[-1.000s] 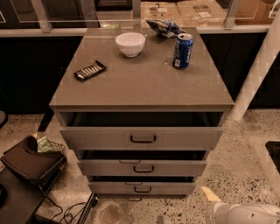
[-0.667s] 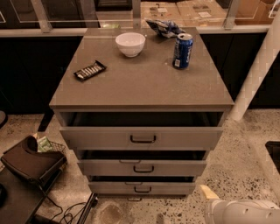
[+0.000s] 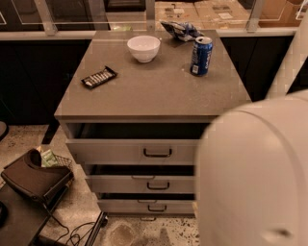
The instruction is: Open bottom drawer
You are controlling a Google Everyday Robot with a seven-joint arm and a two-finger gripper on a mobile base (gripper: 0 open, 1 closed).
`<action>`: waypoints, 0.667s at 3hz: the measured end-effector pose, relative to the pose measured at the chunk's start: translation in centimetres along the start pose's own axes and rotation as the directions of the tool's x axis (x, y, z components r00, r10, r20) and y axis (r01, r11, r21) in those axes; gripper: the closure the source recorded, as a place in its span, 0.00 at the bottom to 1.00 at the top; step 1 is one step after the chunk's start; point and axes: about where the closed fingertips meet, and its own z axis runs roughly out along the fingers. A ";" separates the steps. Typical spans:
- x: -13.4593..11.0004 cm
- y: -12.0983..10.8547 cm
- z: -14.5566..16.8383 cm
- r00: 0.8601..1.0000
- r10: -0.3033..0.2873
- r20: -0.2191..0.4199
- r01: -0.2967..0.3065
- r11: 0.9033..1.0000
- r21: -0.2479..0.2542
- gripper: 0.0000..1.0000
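A grey square-topped cabinet (image 3: 144, 98) stands on a speckled terrazzo floor (image 3: 125, 233) against a dark counter wall with a glass railing (image 3: 96, 14) behind it. On its flat top sit a round white bowl (image 3: 143, 48) near the back, a blue soda can (image 3: 201, 56) upright to the right of it, a dark flat snack-bar wrapper (image 3: 99, 77) toward the left edge, and a crumpled blue bag (image 3: 180, 30) at the back rim. The bottom drawer (image 3: 130, 206), a slim grey front with a small dark bar handle (image 3: 157, 209), is lowest on the cabinet, just above the floor, below the middle drawer (image 3: 120, 184) and the taller top drawer (image 3: 110, 152); a dark gap shows above each front. A large rounded white arm shell (image 3: 255, 178) fills the lower right, covering the right ends of all three drawers. The gripper is out of view, so its state cannot be told. Left of the cabinet lie a black bag (image 3: 33, 178) and loose cables (image 3: 72, 235), narrowing the floor there.
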 end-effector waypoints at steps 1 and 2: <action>-3.3 0.3 4.5 0.996 -0.083 0.042 0.085 0.996 -0.040 0.00; -5.5 0.7 7.6 0.988 -0.130 0.086 0.134 0.990 -0.047 0.00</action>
